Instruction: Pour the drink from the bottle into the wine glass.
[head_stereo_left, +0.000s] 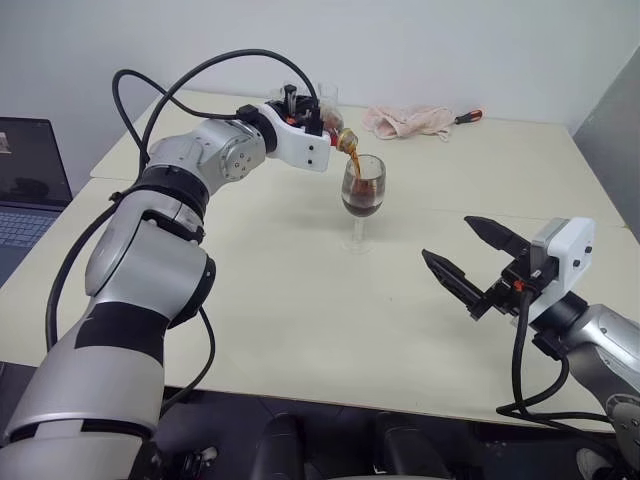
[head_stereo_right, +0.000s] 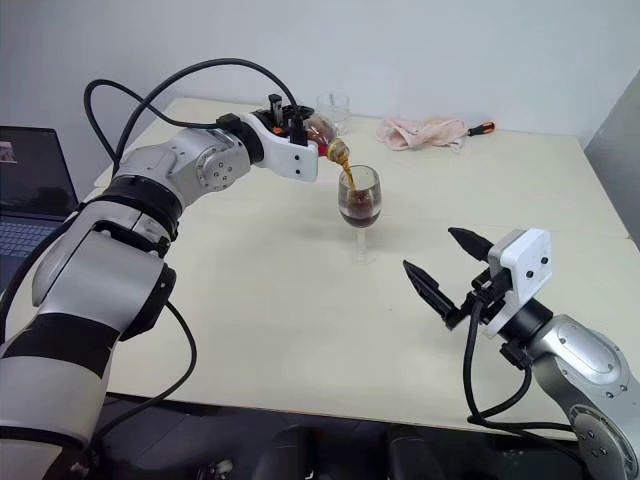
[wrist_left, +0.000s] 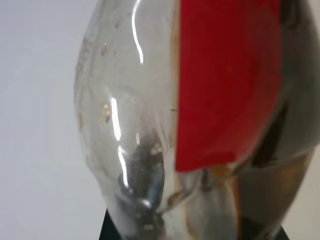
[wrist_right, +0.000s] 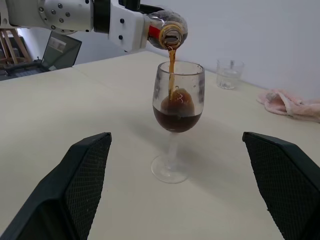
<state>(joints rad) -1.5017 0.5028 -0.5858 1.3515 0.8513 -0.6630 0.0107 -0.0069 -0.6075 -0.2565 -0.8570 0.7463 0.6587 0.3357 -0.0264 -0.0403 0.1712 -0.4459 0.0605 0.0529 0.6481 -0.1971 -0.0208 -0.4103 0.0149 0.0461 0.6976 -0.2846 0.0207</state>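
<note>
Bright, even, soft light w/ only faint shadows on the table, e.g. a pale one under the wine glass; head views sharp, left wrist view soft & out of focus on the close bottle, w/ white glare streaks along its plastic.

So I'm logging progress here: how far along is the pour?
Done: the bottle is uncapped, gripped by the left pincer and tipped over the wine glass. In hand: a stream of drink is falling, and the bowl is roughly a third full. Left: finish pouring, right the bottle and set it down. The right pincer hangs open, apart from the glass.
</note>
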